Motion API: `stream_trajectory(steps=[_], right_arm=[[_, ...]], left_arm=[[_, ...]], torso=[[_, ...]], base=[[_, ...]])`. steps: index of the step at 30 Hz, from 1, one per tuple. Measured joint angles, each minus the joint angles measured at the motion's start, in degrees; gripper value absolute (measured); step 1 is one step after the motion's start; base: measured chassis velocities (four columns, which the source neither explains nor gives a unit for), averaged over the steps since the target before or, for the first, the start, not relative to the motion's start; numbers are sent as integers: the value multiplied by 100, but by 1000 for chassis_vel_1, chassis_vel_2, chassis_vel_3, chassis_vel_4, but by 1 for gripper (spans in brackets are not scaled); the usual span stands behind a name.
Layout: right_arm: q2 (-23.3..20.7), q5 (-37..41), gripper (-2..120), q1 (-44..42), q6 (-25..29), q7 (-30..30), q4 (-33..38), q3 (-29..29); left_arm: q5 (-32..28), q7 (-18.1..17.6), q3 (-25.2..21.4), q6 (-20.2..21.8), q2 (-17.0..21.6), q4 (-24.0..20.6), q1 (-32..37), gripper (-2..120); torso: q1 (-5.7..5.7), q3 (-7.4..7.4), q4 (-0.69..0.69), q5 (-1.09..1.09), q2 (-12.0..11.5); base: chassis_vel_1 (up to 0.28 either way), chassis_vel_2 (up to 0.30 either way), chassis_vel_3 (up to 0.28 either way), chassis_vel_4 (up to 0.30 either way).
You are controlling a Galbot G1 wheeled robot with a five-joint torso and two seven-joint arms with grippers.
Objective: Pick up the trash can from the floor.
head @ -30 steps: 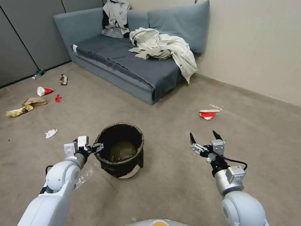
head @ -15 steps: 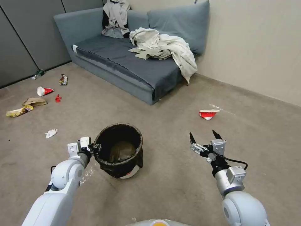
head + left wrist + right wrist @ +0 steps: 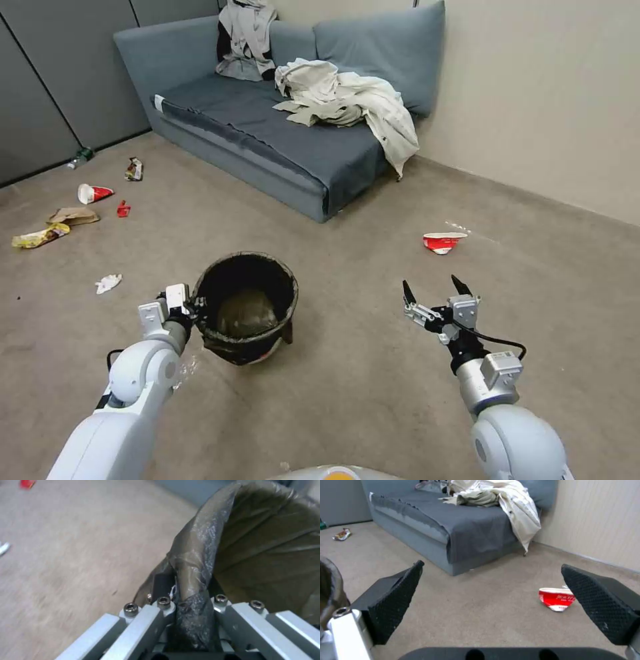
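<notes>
The small round white trash can, lined with a crinkled dark brown-black plastic bag folded over its rim, is seen in the head view tilted, with its mouth tipped toward the robot, and a slice of white wall exposed below the bag. It is gripped at its left rim by the left gripper. How the grip sits is given by the left wrist view: the bag-covered rim is pinched between the silver metal fingers, closed tight on the glossy, wrinkled film, one finger outside the wall and one inside. Whether the base touches the flat beige-grey short-pile carpet floor cannot be told.

The right gripper is held above the carpet, well apart from the can, its black fingers spread wide with nothing between them. Their textured, dimpled pads are shown in the right wrist view, along with a crushed red-and-white paper cup lying on the carpet beyond. A grey-blue fabric sofa with rumpled cream clothing on it is seen against the wall.
</notes>
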Motion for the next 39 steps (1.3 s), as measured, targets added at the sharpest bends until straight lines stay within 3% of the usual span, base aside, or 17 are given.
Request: stream_trajectory(steps=[3,8,18,39], right_arm=[[-1,0,100,44,-2,4,-16,-2],[6,4,100,107,-5,13,-37,-5],[84,3,100,132,5,40,-82,11],[125,25,100,194,13,56,-86,28]], left_arm=[[-5,328,-73,-298,16,-383,261,4],[-44,589,-137,-572,8,-825,567,4],[-82,666,-63,-803,-182,-1426,862,4],[154,749,40,-901,-229,-1574,946,3]], torso=[[0,0,-1,0,0],[0,0,0,0,0],[0,0,-1,-1,0],[0,0,-1,0,0]], base=[[0,0,0,0],[0,0,0,0],[0,0,0,0],[0,0,0,0]])
